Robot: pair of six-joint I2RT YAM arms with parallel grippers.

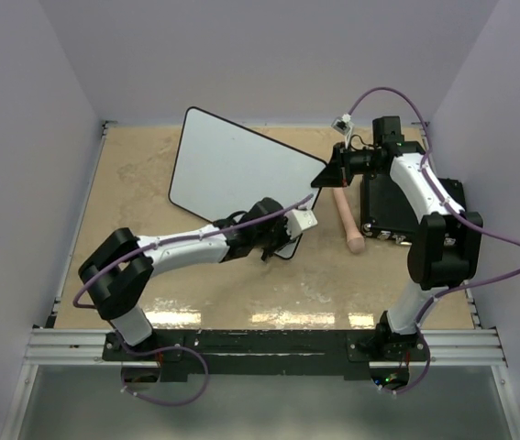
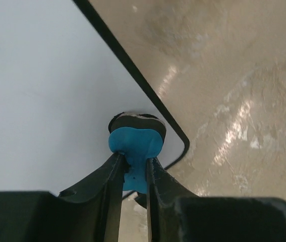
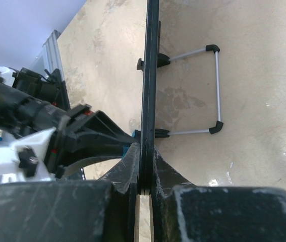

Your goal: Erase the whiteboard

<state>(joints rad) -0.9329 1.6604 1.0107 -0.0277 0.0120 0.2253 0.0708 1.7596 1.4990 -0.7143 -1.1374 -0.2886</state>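
Whiteboard [image 1: 232, 165] stood propped at a slant on the table [image 1: 149, 275], one corner turned toward the arms and its white face open to the overhead camera. A thin black rim ran round it.

At the board's nearest corner the left gripper [image 1: 276, 246] was closed on a small blue eraser [image 2: 135, 143]. From the left wrist, the fingers [image 2: 113, 176] pinched the blue grip from both sides. The eraser's dark pad sat against the white surface just inside the rounded corner of the rim.

At the board's rightmost corner the right gripper [image 1: 326, 174] was clamped on the edge itself. The right wrist saw the board edge-on as a black line, with one finger [image 3: 130, 166] pressed to each face. Behind the board in that view a wire stand [image 3: 217, 85] with black ends reached out from its back over the table. On the front side of the board the left gripper's dark body showed, close to the face.

Just right of the board lay a pale wooden stick [image 1: 349, 220], and beyond that a black box [image 1: 383, 206], partly under the right arm.
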